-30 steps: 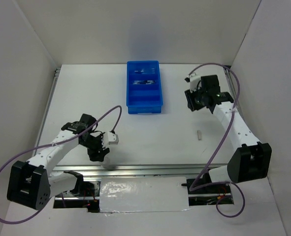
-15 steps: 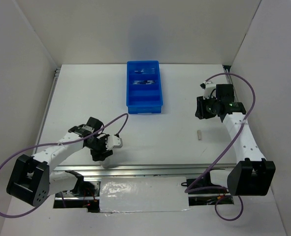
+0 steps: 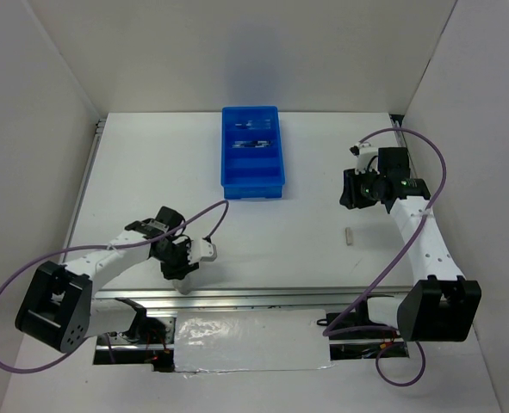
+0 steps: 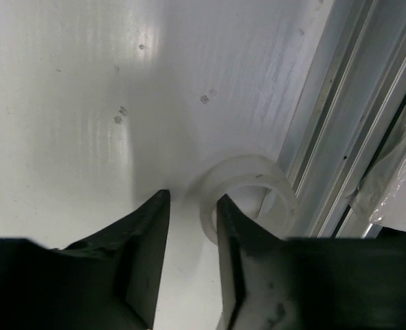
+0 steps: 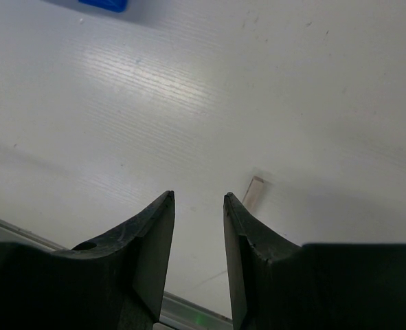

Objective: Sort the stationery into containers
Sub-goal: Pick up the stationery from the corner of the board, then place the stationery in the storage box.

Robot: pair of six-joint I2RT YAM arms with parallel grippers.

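The clear tape ring (image 4: 257, 180) lies on the white table against the metal rail at the near edge. My left gripper (image 4: 192, 196) is open low over it. Its right finger reaches into the ring's hole, and the ring's left wall stands just inside the gap, with no squeeze visible. From above, the left gripper (image 3: 176, 275) is at the near left. The white eraser stub (image 5: 255, 190) lies just past the right fingertip of my open, empty right gripper (image 5: 198, 195). From above, the eraser (image 3: 349, 234) is nearer than that gripper (image 3: 350, 191). The blue tray (image 3: 276, 163) stands at the far centre.
Dark pens (image 3: 252, 143) lie in the tray's far compartments. An aluminium rail (image 4: 340, 137) runs along the table's near edge, right beside the tape ring. White walls close in the table on the left, right and far sides. A corner of the tray (image 5: 104, 4) shows in the right wrist view.
My left gripper's jaws have narrowed around the ring's wall and slid slightly toward the near edge. The right arm swung right and nearer to the eraser, then held still.
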